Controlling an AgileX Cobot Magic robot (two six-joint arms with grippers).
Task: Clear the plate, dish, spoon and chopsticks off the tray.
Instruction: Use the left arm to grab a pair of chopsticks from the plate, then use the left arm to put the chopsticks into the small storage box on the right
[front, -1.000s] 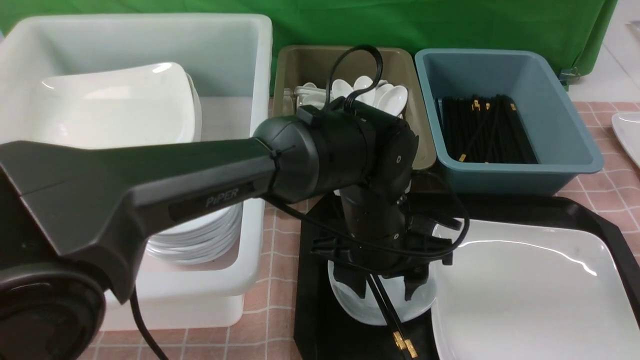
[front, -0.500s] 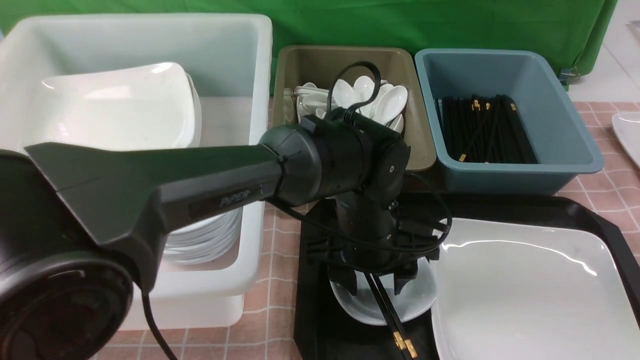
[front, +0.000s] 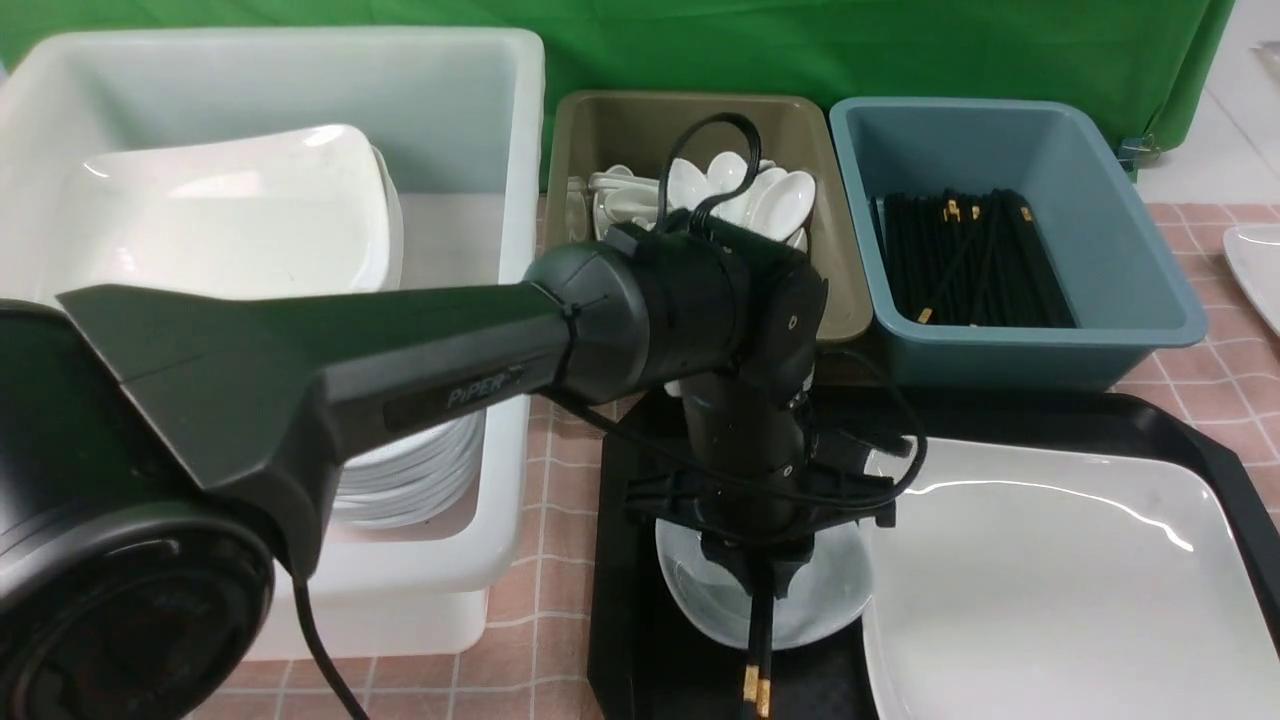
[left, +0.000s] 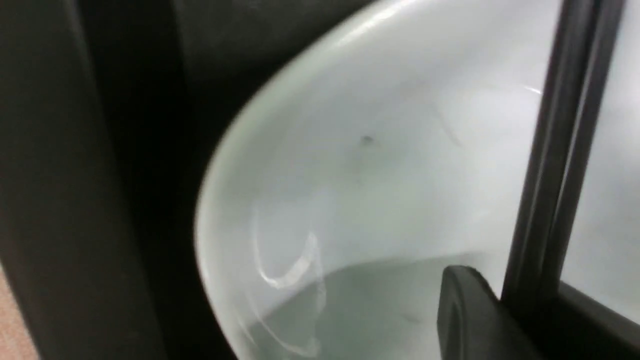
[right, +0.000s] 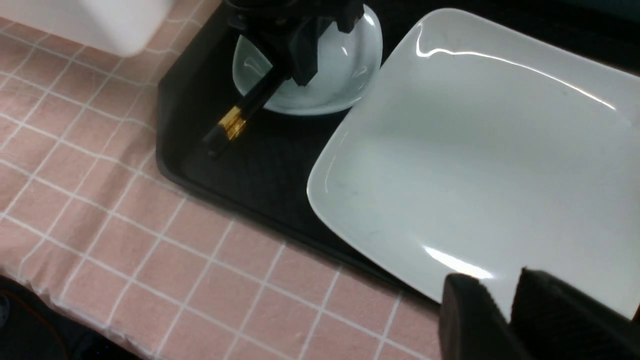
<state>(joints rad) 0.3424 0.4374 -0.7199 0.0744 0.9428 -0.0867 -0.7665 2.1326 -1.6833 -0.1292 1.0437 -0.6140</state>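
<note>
Front view: the chopsticks (front: 758, 640) are held pinched by the left gripper (front: 762, 590) over the dish (front: 828, 595) on the tray (front: 640, 660), long axis toward the robot; the teal bin (front: 1130, 335) lies beyond, rightward.

The black tray (front: 640, 670) has a fine textured floor, a raised rim and cut corners, and carries 2 white pieces. The large glossy rounded-square plate (front: 1060, 600) lies flat and fills the tray's right part. The small pale bluish-white dish (front: 700, 600) sits upright in the left part, its edge right against the plate's left rim. The 2 thin black chopsticks (front: 762, 635) run side by side over the dish's near rim, clamped in the left gripper (front: 762, 580). Their gold-banded thick ends reach over the tray's near left area.
</note>
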